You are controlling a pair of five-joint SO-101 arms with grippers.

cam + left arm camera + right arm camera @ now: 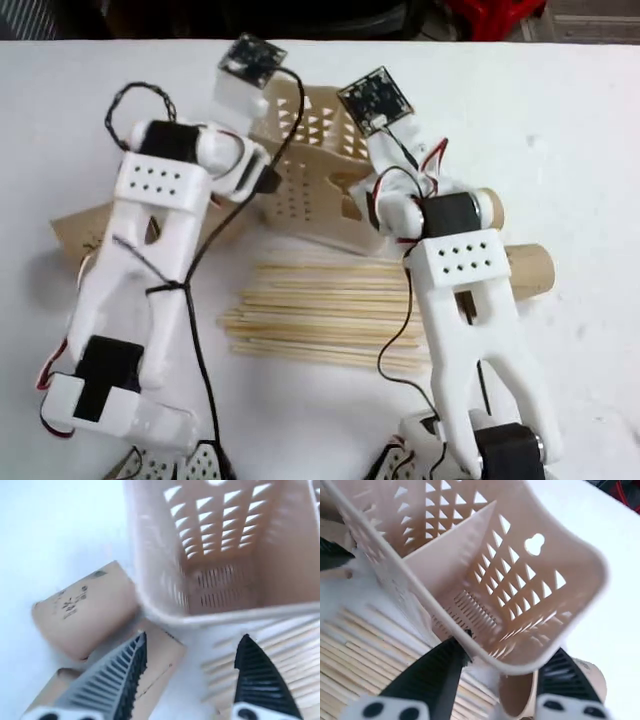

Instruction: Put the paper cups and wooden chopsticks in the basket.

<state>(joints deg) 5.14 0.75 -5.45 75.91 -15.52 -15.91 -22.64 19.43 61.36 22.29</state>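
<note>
The beige perforated basket [310,180] stands upright between the two arms, its mouth [225,555] facing up, and my left gripper [194,639] is open with nothing held. Two brown paper cups [82,612] [152,662] lie on their sides beside that gripper. My right gripper [512,646] is open, with the basket's rim [530,662] between its fingers and a cup [517,695] just beyond. A pile of wooden chopsticks [320,310] lies flat in front of the basket. Two more cups [530,270] [490,205] lie beside the right arm [455,260].
A black cable [195,330] trails from the left arm [160,180] across the white table [560,120]. Another cup [75,235] pokes out from under the left arm. Bare table lies at the far right and far left.
</note>
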